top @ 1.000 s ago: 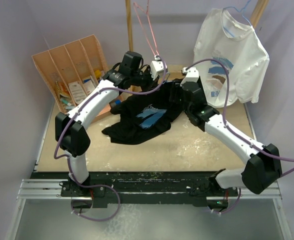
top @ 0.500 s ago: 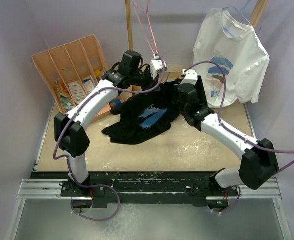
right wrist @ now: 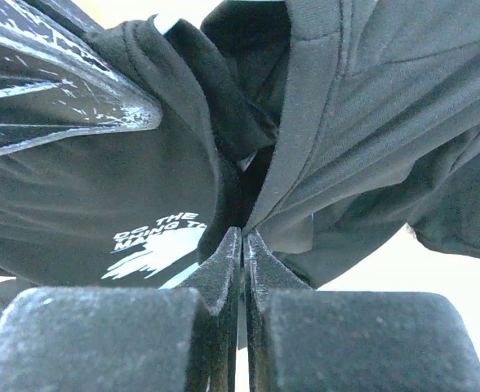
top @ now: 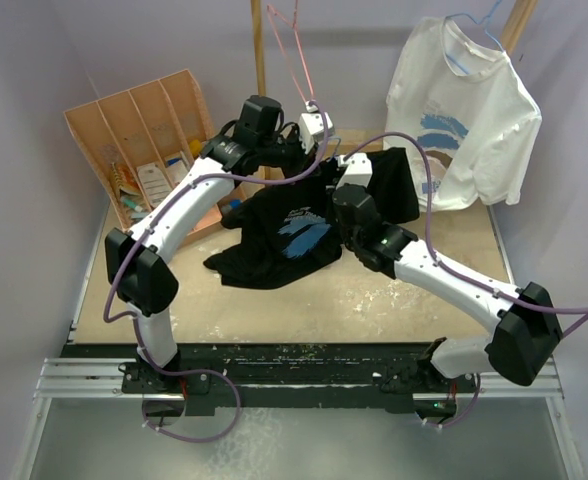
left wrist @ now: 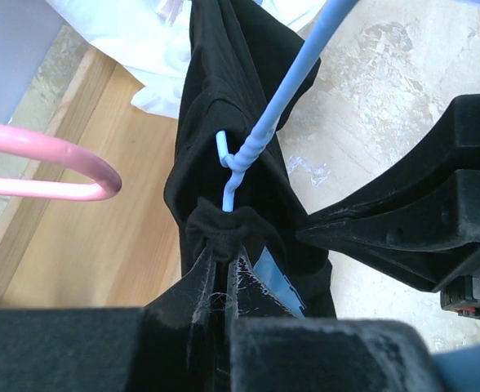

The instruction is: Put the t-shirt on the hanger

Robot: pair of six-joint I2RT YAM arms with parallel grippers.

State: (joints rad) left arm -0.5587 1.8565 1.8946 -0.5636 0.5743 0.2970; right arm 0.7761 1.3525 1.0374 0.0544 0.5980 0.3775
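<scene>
Left fingers (left wrist: 193, 294) pinch bunched black t-shirt (left wrist: 232, 73) at light-blue hanger (left wrist: 291, 82) wire; right fingers (right wrist: 224, 261) closed against fold.

Right fingers (right wrist: 224, 273) closed, sliding left across t-shirt (top: 299, 228).

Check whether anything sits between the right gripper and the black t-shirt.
Nothing visible does. The right gripper is shut with its tips pinching a fold of the t-shirt directly. The left gripper pinches bunched cloth at the neck of the hanger.
</scene>
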